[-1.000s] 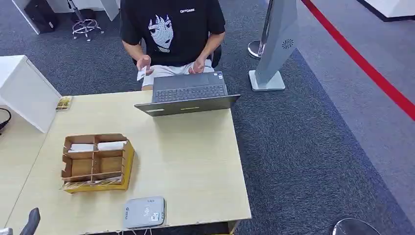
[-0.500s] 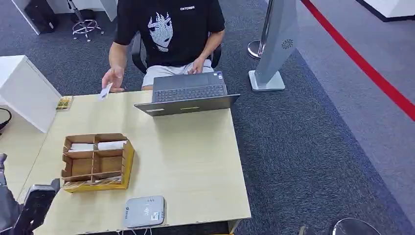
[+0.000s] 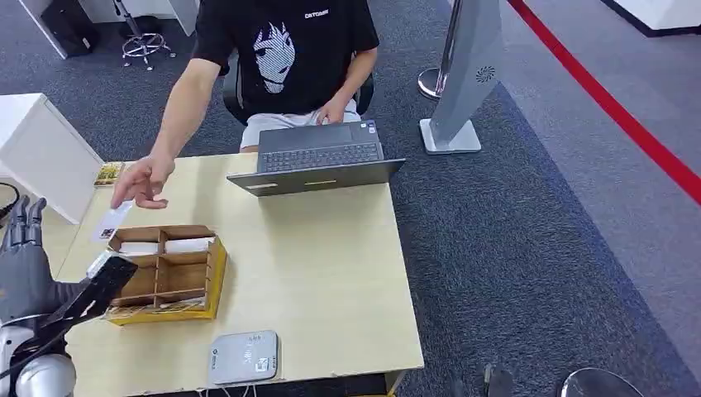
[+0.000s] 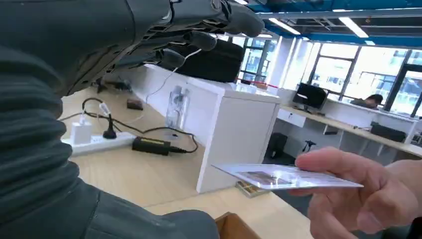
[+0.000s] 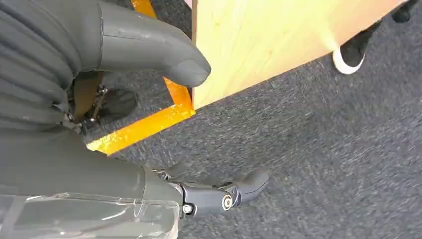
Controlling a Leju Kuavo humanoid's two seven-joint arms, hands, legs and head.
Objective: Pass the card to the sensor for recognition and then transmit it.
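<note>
A seated person's hand (image 3: 145,179) holds a white card (image 3: 112,222) out over the wooden table (image 3: 322,273), just beyond the far left corner of the cardboard organiser (image 3: 164,273). The robot's left hand (image 3: 22,240) is raised beside that organiser, on the side away from the laptop (image 3: 318,161), fingers apart and holding nothing, clear of the card. The left wrist view adds the card (image 4: 286,178) seen edge-on, pinched between the person's fingers (image 4: 368,199), with the robot's fingers (image 4: 199,30) spread above it. The grey sensor (image 3: 245,358) sits at the near table edge below the organiser. The right wrist view shows the right hand (image 5: 149,124) hanging off the table corner over carpet, fingers parted, holding nothing
</note>
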